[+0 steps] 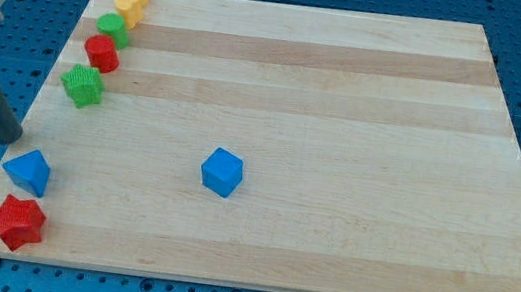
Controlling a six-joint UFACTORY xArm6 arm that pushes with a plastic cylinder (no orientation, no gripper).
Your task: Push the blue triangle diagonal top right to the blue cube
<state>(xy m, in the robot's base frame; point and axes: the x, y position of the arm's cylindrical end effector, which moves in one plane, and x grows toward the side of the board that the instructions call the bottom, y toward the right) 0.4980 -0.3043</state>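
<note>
Camera view shows my tip (10, 136) at the board's left edge, just beyond and left of the blue triangle (28, 171), not clearly touching it; it is a plain rod with no jaws to open or close. The triangle sits near the left corner, with the red star (16, 222) just nearer. The blue cube (222, 172) stands well right, alone mid-board. I judge the tip must get to the triangle's left to drive it right. The wooden board (366, 110) offers wide room rightward; the left edge is tight
</note>
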